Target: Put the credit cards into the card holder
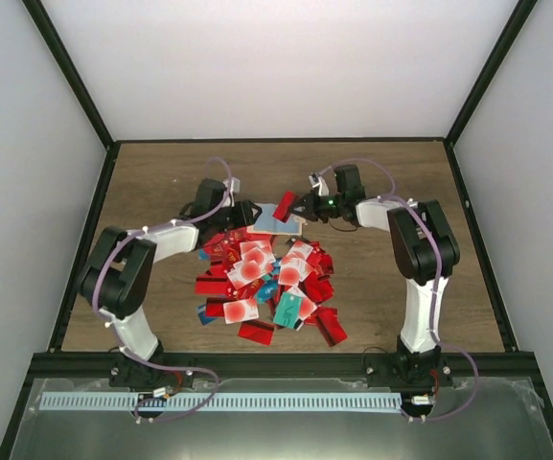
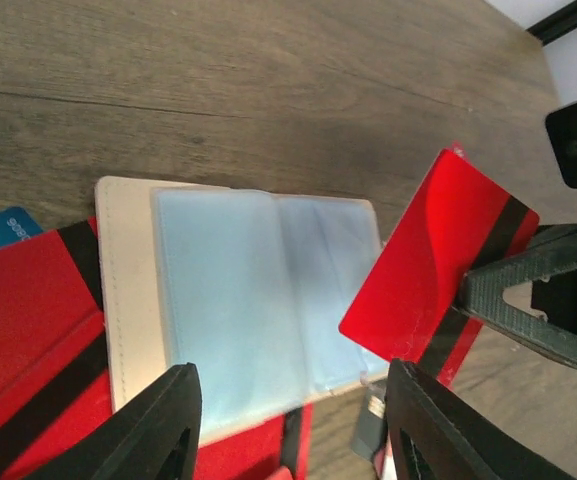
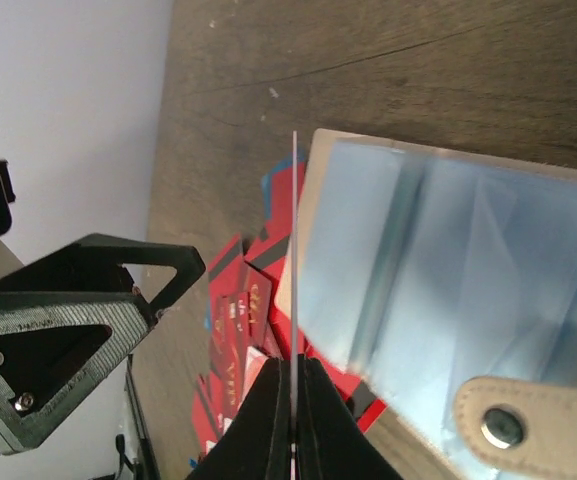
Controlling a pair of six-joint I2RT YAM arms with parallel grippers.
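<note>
Right fingers clamped on red card | left fingers apart, empty, astride card holder | risk: card, at holder's 3 o'clock (left wrist view), could shove unpinned holder instead of entering

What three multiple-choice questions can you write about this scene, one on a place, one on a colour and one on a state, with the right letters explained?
1. Where does the card holder lie?
A) at the far edge of the card pile
B) beside the arm bases
C) off the table

2. What colour is the card in the right jaws?
A) teal
B) white
C) red with a black stripe

3. How is the card holder?
A) snapped shut
B) open, clear sleeves facing up
C) standing on edge

Answers:
1 A, the top view shows it just beyond the pile.
2 C, the left wrist view shows the red face and the stripe.
3 B, both wrist views show the sleeves spread flat.
</note>
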